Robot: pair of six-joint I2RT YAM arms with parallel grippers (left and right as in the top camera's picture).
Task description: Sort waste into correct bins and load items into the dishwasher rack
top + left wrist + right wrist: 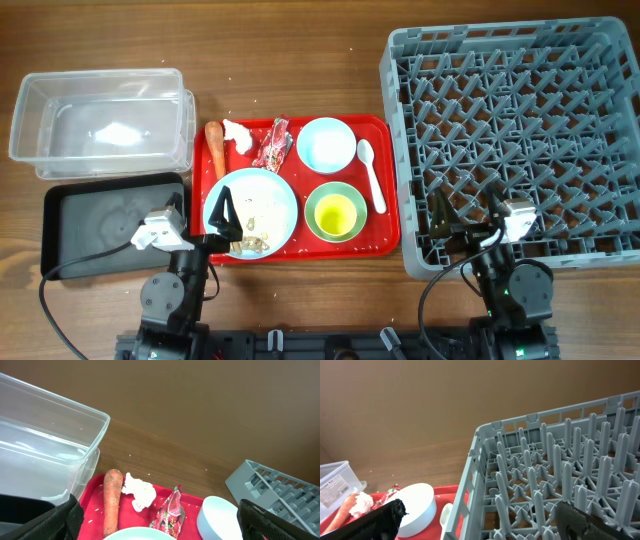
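At the far left of the overhead view, the clear tub (100, 78) sits in the upper left and the black tray (90, 215) lies just below it. I see no waste in either one. The left gripper (204, 212) hovers at the left edge of the red tray (386, 232). Its jaws are spread wide with nothing between them, and it is partly over the rim of the pale-blue plate (265, 198).

All the waste is on the red tray. The carrot stub (214, 148), the tissue (238, 136) and the wrapper (274, 143) lie in a row in its upper left part, and the crumbs (258, 240) are on the lower part of the plate. Further right stand the pale-blue bowl (326, 145), the green bowl (313, 214) with the yellow cup (337, 214) inside it, and the spoon (371, 175).

The dishwasher rack (520, 120) fills the right side and holds no dish. The right gripper (467, 210) hangs over its lower left corner, with its jaws also wide and empty.

As I judge it, several things could go wrong:
- The carrot stub and the tissue almost touch, so such a wide opening may take both and mix the bins.
- The crumbs are loose, and tilting the plate over the wrong place would spill them.
- The left gripper, being partly above the plate, may push it when it descends.
- The right gripper is near the pegs (550, 447) and could catch on them.
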